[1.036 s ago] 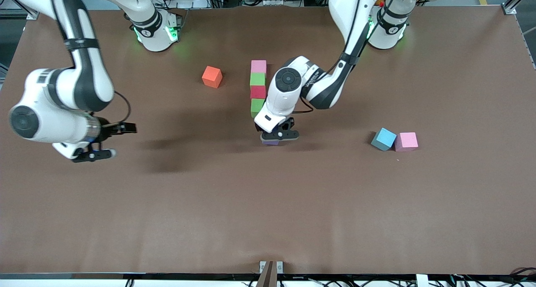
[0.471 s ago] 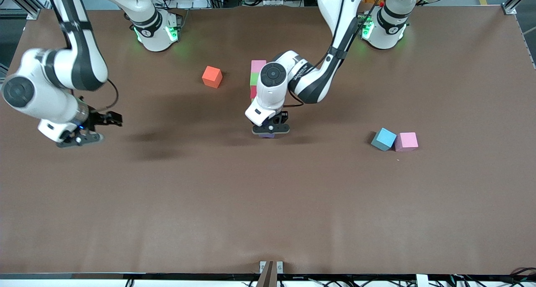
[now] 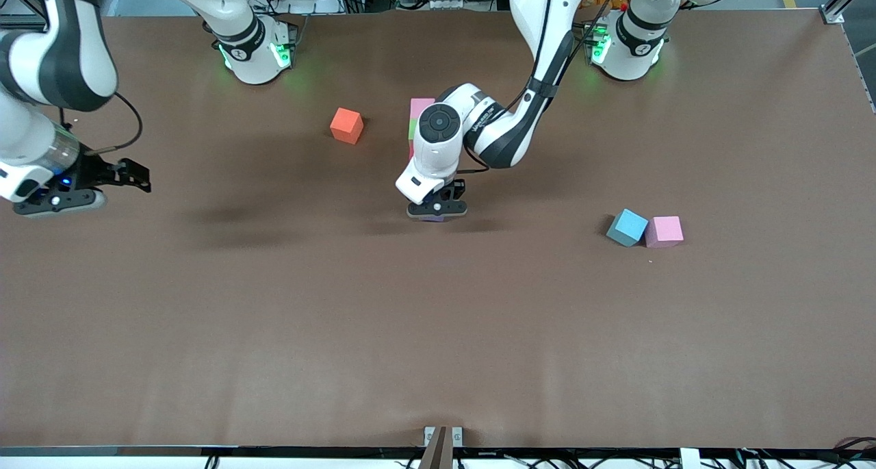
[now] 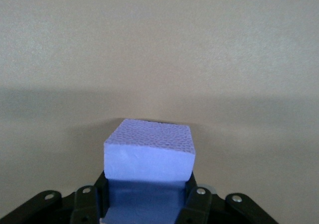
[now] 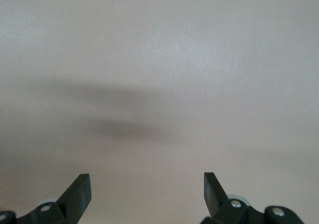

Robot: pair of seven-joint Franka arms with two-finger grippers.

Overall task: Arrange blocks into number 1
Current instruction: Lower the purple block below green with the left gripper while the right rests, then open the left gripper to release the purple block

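Blocks stand in a short row near the middle of the tabletop (image 3: 616,359), though the left arm covers most of them: only the pink block (image 3: 418,106) at the end nearest the arm bases, part of a green block (image 3: 411,129) touching it and a sliver of a red block beyond that show past the arm's wrist. The left hand (image 3: 436,210) hangs low at the row's nearer end, pinching the purple block (image 4: 149,152) between its fingers; in the left wrist view the block fills the gap between the two pads and sits close above the brown surface. From the front only a thin purple edge shows under the hand.

An orange cube (image 3: 346,125) sits alone toward the right arm's end, well apart from the row. Toward the left arm's end, a light blue cube (image 3: 627,226) and a second pink cube (image 3: 664,231) touch side by side.

The right hand (image 3: 72,194) is up over bare tabletop at the right arm's end, its fingers (image 5: 77,194) spread wide and holding nothing.
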